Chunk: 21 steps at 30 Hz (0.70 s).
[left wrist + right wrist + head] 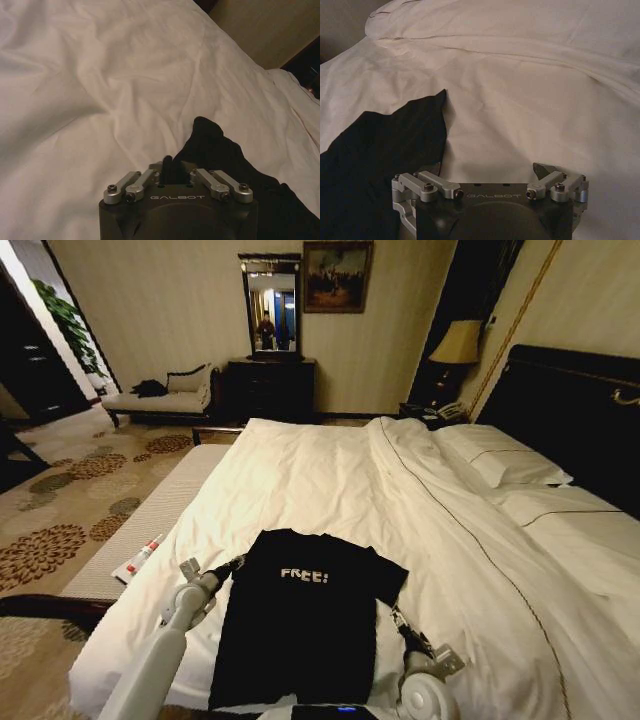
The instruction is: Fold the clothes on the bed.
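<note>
Head view, bottom centre: black T-shirt (305, 625) lies flat on the white duvet at the near end of the bed (330, 475), "FREE!" lettering toward the far side, hem toward the robot. Its left sleeve is folded in; right sleeve sticks out toward the frame's right.

Left gripper (234, 564), lower left of frame, sits at the shirt's left shoulder edge. In the left wrist view its fingers are closing around a pinch of black cloth (220, 165), i.e. not yet clamped on the shirt.

Right gripper (397, 615), lower right, is just beside the shirt's right edge below the sleeve. Right wrist view: fingers (543, 169) apart, one over the black cloth (385, 150), the other over bare sheet.

Mid-left: padded bench (150, 515) w/ a small tube (138, 559) on it. Far right: pillows (500, 460), dark headboard (580, 410), lamp (458, 345). Far wall: dresser (270, 390) w/ mirror (272, 305).
</note>
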Available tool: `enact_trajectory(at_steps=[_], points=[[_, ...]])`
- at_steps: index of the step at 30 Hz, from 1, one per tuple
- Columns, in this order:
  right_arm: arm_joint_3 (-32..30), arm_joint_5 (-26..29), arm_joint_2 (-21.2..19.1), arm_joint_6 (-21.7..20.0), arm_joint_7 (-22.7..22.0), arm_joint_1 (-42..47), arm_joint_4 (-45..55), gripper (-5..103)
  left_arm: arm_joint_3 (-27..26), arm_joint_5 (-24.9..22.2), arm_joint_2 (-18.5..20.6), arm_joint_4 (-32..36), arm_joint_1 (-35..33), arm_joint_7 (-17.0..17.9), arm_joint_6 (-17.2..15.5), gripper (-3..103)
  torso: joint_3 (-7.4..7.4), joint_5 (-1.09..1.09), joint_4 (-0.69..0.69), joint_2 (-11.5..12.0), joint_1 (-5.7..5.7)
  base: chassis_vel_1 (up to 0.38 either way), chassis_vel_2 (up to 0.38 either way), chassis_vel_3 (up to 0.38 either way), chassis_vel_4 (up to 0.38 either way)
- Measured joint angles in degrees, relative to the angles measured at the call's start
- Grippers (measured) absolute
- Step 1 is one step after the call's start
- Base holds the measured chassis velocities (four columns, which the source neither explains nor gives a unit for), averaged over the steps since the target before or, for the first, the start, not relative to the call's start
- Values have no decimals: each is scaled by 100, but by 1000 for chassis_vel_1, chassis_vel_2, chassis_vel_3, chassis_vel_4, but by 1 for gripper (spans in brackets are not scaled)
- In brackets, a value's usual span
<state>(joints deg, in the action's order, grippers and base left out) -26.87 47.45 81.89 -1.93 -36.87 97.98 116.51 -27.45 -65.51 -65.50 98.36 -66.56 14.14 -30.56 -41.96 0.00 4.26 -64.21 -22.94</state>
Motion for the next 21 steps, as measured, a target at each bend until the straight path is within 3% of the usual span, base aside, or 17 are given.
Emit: enact_trajectory(at_steps=[1,3,6,13,16,18,21], points=[[0,-6,2,0,-1,3,-2,100,7,1,4,0,-1,-3,0,17,0,0,0,0,0,0,0,0,0],[0,-11,3,1,-3,4,-4,100,14,3,13,2,-7,-9,1,17,0,0,0,0,0,0,0,0,0],[-3,-18,6,2,-9,-4,-16,100,56,48,92,118,-86,-112,8,2,0,0,0,0,0,0,0,0,0],[2,-21,19,2,-16,-41,-52,100,156,125,325,514,-346,-334,46,0,0,0,1,0,0,0,0,0,0],[9,-23,16,3,-22,-82,-91,100,361,687,667,832,-705,-736,230,0,0,0,0,0,0,0,0,0,0],[10,-23,13,3,-24,-93,-104,100,407,823,747,877,-774,-817,278,0,0,0,0,0,0,0,0,0,0],[40,-20,11,2,-33,-140,-139,100,662,1562,1124,983,-975,-1132,614,0,0,-1,0,0,0,0,0,0,0]])
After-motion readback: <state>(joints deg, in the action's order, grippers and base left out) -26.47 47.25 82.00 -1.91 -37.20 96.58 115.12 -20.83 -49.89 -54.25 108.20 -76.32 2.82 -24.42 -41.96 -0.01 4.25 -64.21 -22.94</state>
